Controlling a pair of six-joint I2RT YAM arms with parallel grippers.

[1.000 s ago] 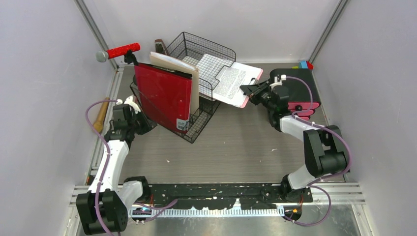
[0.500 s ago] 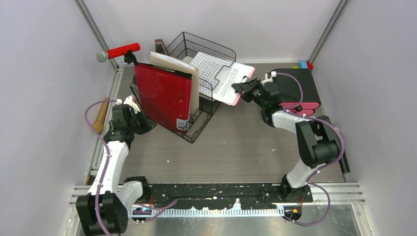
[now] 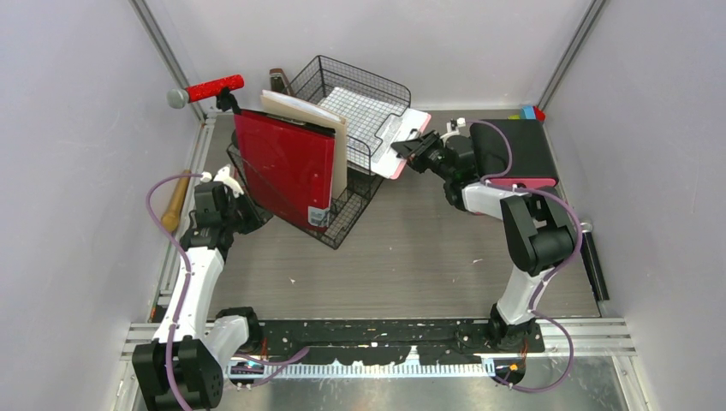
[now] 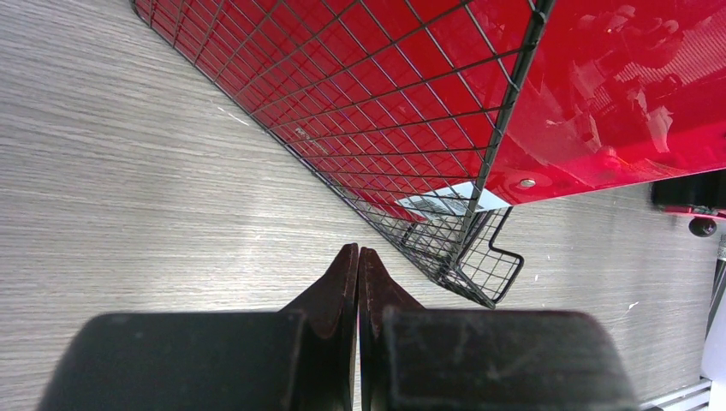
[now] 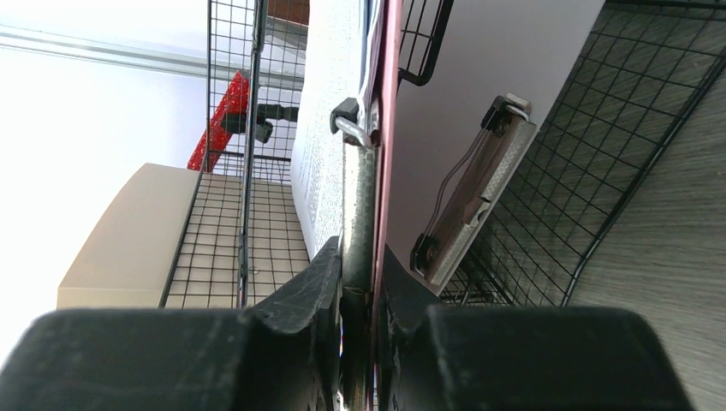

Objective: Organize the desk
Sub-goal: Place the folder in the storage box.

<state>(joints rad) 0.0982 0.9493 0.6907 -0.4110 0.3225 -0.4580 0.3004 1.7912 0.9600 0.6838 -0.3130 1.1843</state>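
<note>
My right gripper (image 3: 409, 150) is shut on the metal clip of a pink clipboard (image 3: 402, 137) with printed paper, holding it partly under the upper black wire-mesh tray (image 3: 342, 86). In the right wrist view the clipboard (image 5: 385, 103) stands edge-on between my fingers (image 5: 308, 282), its clip (image 5: 358, 205) in the jaws; another part of its clip (image 5: 471, 205) lies beside the jaws on its board. My left gripper (image 3: 233, 181) is shut and empty, low over the grey desk (image 3: 411, 248), beside the lower tray holding a red folder (image 3: 287, 167). In the left wrist view the left gripper (image 4: 358, 257) points at the tray corner (image 4: 479, 274).
A beige folder (image 3: 308, 120) stands behind the red one. A black drawer unit with pink fronts (image 3: 514, 154) sits at the back right. A red-handled tool (image 3: 205, 90) and a wooden handle (image 3: 177, 199) lie along the left wall. A black bar (image 3: 592, 265) lies at the right wall.
My right gripper has carried the clipboard leftward and farther back, so more of it now lies under the upper tray. The left arm has not moved.
</note>
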